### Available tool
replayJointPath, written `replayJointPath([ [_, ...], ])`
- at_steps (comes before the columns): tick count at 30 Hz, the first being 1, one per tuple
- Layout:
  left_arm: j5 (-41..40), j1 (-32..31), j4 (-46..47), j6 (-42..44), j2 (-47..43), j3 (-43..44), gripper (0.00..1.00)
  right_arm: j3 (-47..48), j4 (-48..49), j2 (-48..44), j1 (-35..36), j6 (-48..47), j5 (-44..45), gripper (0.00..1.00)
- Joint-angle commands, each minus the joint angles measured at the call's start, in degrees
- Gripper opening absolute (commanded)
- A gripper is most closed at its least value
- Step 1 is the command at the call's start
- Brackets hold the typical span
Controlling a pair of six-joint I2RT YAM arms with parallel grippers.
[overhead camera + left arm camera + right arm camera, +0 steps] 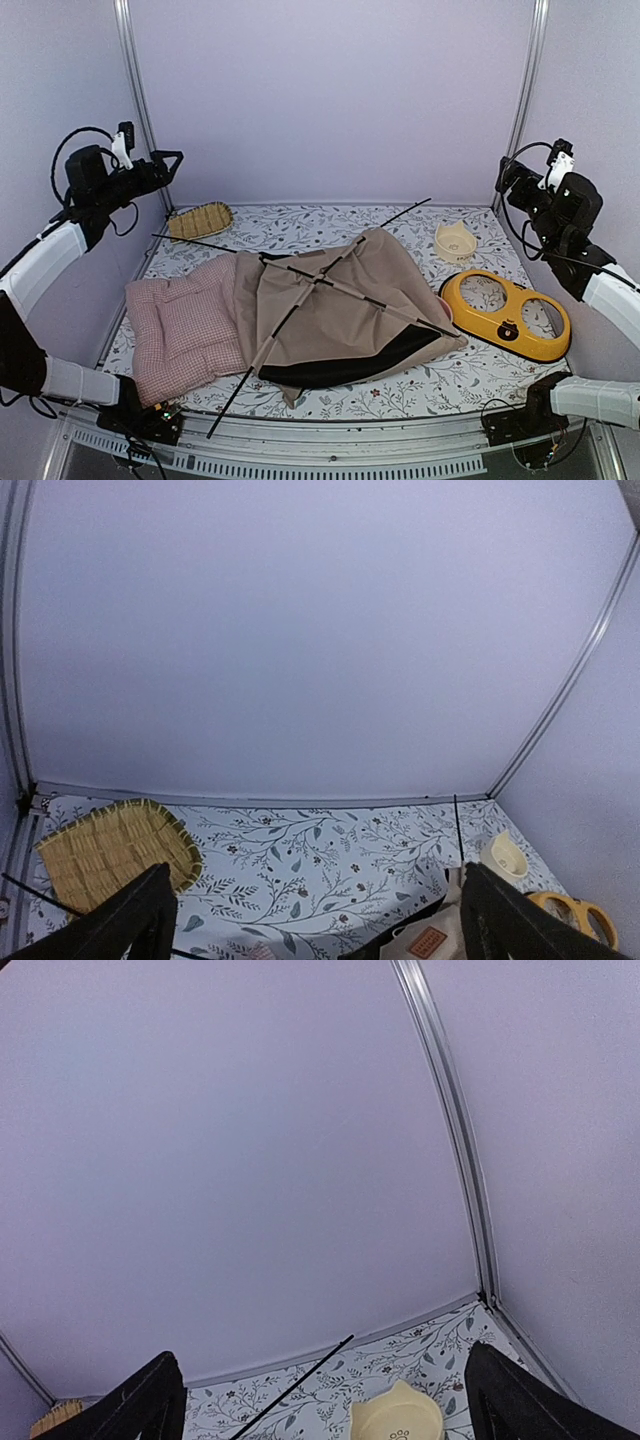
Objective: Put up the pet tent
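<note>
**Flattened pet tent on a leaf-printed table, both grippers spread**

Black wedge-shaped fingers [130, 920] of the left gripper [315, 875] stand wide apart, holding nothing. The right gripper [322, 1360] is likewise spread and empty. Each hangs high beside a side edge of the leaf-printed table [300, 225].

Across the table's middle lies the pet tent [340, 310], a flattened beige-tan fabric sheet. Thin black poles [200, 245] cross over it, and a curved black panel [350, 368] faces the near edge. Its left side overlaps a quilted pink checked cushion [180, 325].

A woven straw tray [200, 220] sits at the far left corner. A cream cat-eared bowl [455, 240] and a glossy yellow two-well feeder [505, 313] lie near the right edge.
</note>
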Motion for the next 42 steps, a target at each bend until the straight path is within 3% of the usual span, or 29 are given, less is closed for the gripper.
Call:
replayJointPath([
  [1,-0.4,5.6,-0.8,-11.7,0.4,-2.5,0.99,-0.5,-1.1,0.4,-0.1,1.0,-0.6,0.99],
  [3,5.2,8.1,5.4,-10.9,0.4,-5.6,0.99,-0.5,-1.3,0.7,-0.1,0.8,-1.8,0.99],
  [5,5.5,7.4,4.5,-8.1,1.0,-5.0,0.99,-0.7,-1.7,0.8,-0.1,1.4,-3.0,0.99],
  [10,-3.7,-1.0,-4.2,2.3,3.4,-0.1,0.99,0.0,-4.0,2.2,0.0,5.7,-10.0,0.99],
  [14,-9.9,-8.3,-4.8,8.4,3.9,0.2,1.0,3.0,-8.5,6.3,2.1,7.9,-14.4,0.99],
  [32,-15.8,-27.6,-19.2,15.7,10.8,4.5,0.95,5.7,-27.5,16.2,29.2,14.7,-10.3,1.0],
  [42,-18.2,-31.3,-27.4,16.4,12.7,7.0,0.92,1.0,-40.4,12.5,37.6,25.0,-10.6,0.98],
])
